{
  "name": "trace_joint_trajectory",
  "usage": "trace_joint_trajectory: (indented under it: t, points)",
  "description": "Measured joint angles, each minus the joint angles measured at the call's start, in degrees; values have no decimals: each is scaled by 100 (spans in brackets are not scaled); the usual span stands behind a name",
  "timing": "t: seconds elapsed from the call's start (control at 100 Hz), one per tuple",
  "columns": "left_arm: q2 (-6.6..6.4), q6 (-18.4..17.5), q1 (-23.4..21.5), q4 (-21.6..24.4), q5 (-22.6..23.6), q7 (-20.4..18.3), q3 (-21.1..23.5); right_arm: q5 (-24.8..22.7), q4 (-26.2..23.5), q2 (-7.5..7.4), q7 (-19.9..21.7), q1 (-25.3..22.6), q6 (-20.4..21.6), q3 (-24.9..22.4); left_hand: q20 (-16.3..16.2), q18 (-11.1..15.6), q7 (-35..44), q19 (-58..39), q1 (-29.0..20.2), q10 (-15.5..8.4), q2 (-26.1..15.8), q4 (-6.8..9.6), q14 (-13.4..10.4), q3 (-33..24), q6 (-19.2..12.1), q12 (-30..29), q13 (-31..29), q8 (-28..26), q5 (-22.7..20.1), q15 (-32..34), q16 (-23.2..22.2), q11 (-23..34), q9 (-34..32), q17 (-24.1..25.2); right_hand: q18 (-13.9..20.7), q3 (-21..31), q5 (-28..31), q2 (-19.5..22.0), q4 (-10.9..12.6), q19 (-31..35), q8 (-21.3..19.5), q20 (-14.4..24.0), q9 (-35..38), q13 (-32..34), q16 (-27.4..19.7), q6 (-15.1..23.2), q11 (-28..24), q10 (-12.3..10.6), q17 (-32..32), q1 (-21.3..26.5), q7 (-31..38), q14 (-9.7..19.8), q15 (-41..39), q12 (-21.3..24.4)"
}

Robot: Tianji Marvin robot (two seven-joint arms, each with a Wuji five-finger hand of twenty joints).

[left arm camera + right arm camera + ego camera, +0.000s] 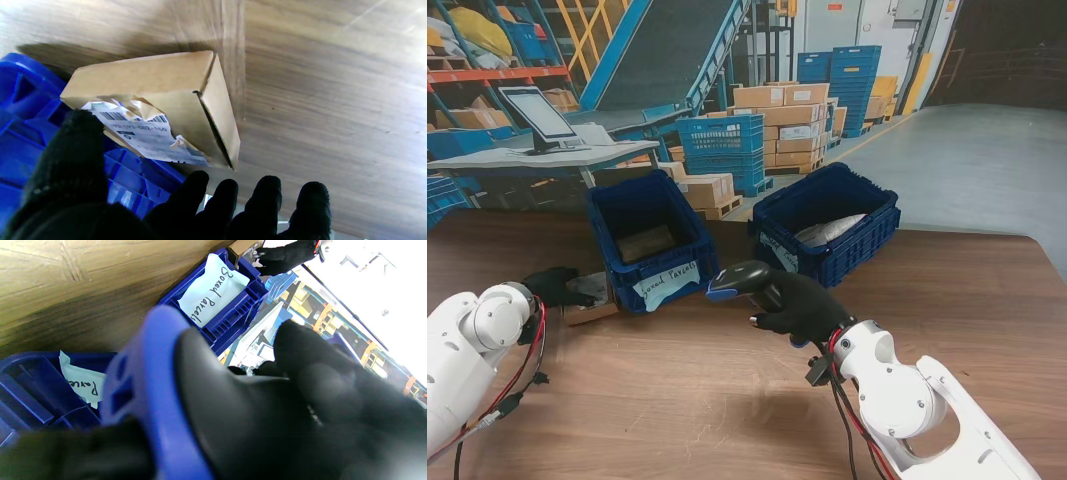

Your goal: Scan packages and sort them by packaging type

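Our left hand (186, 213), fingers spread, touches the small cardboard box (156, 100) beside the "Boxed Parcels" bin (652, 235). It looks light and stiff; we'd grip its sides. Our right hand (802, 305) holds the scanner (739, 278).

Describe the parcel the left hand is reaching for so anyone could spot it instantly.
On the wooden table, find the blue bin labelled "Boxed Parcels". Against its left side lies a flat cardboard box, by the left hand. Its torn white barcode label sets it apart.

Cardboard box (592, 300) lies on table (727, 400), touching left crate (652, 240), right crate (827, 222) beside.
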State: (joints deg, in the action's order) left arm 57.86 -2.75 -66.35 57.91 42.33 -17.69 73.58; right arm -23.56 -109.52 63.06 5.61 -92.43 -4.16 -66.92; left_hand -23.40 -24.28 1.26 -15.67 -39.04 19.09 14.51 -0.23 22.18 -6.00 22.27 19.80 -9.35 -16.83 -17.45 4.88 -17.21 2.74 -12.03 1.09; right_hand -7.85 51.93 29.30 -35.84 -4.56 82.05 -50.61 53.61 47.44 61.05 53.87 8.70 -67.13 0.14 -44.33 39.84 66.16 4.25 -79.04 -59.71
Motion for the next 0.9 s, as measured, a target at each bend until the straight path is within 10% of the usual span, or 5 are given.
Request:
trace_joint_trajectory:
  t: [0.41,0.9]
  points:
    - [-122,-17,194,-14,258,-800,-213,7,32,-8,40,23,19,8,71,0,-494,208,60,-9,148,-69,-8,-4,134,-79,188,231,813,-83,101,-115,422,113,0,0,0,0,0,0,0,0,0,0,0,0,0,0,1,0,-1,0,0,0]
    - [-225,54,453,-123,613,-636,-832,5,16,-12,59,-19,29,-73,77,0,-445,276,60,25,178,-69,-8,19,433,-162,188,293,814,-83,145,-116,422,127,0,0,0,0,0,0,0,0,0,0,0,0,0,0,2,0,-1,0,0,0]
